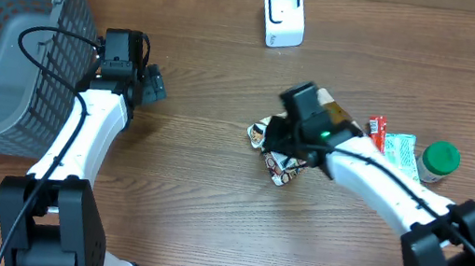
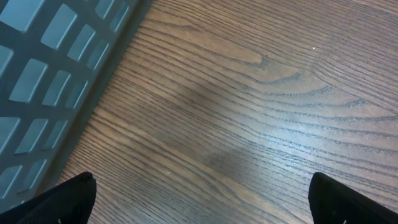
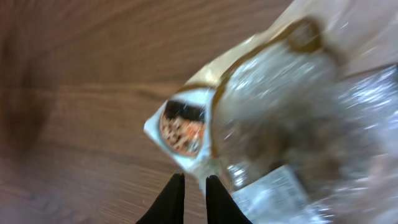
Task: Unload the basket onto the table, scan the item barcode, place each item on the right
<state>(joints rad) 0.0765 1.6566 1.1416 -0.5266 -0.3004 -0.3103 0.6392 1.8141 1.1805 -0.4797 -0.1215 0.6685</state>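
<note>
Overhead view, wooden worktop [image 1: 191, 192]. Contents as follows.

1. Basket [image 1: 6, 42]: grey mesh, upper left of the frame, standing on the worktop.
2. Scanner [image 1: 283, 14]: small white unit, top centre, upright, well apart from all other items.
3. Packet [image 1: 278, 163]: crumpled clear snack wrapper with printed ends, just right of centre. It lies partly under the right claw [image 1: 279, 137].
4. Red sachet [image 1: 377, 127] and green sachet [image 1: 398, 148]: side by side at the right, near the packet but apart from it.
5. Jar [image 1: 439, 158]: green lid, far right, just beside the green sachet.
6. Left claw [image 1: 152, 84]: left of centre, near the basket's right wall, over bare wood.

Left wrist view: the two fingertips [image 2: 62, 202] sit in the bottom corners of the frame, spread wide. Only wood grain lies between them, and the basket wall crosses the upper left.

Right wrist view, blurred: the two dark fingers [image 3: 169, 199] stand almost together at bottom centre, with a thin gap. The packet fills the right and centre, its white printed end reaching down to the finger tips. Cannot tell whether the edge is pinched or only touched.
</note>
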